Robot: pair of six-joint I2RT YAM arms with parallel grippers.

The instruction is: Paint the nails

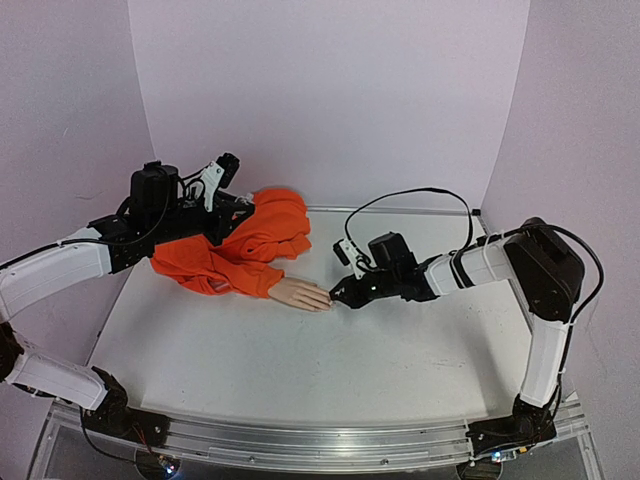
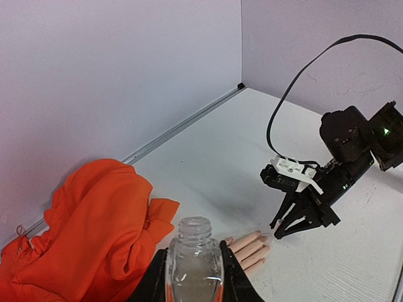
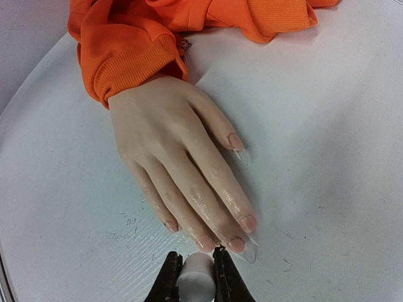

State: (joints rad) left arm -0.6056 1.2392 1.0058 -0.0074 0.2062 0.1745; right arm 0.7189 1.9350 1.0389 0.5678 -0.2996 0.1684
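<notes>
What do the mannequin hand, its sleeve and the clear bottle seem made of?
Mannequin hand: smooth, faintly glossy plastic or silicone, by its sheen. Sleeve: orange knit fabric, ribbed cuff, soft folds. Bottle: see-through glass or plastic; cannot tell which.

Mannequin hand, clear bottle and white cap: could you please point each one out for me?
Mannequin hand (image 3: pixel 167 135): right wrist view, back of the hand.
Clear bottle (image 2: pixel 194 270): left wrist view, glass body below the neck.
White cap (image 3: pixel 196 280): right wrist view, its rounded top.

Top view looks down — wrist views, closer, share the mannequin hand (image 3: pixel 170 145).
</notes>
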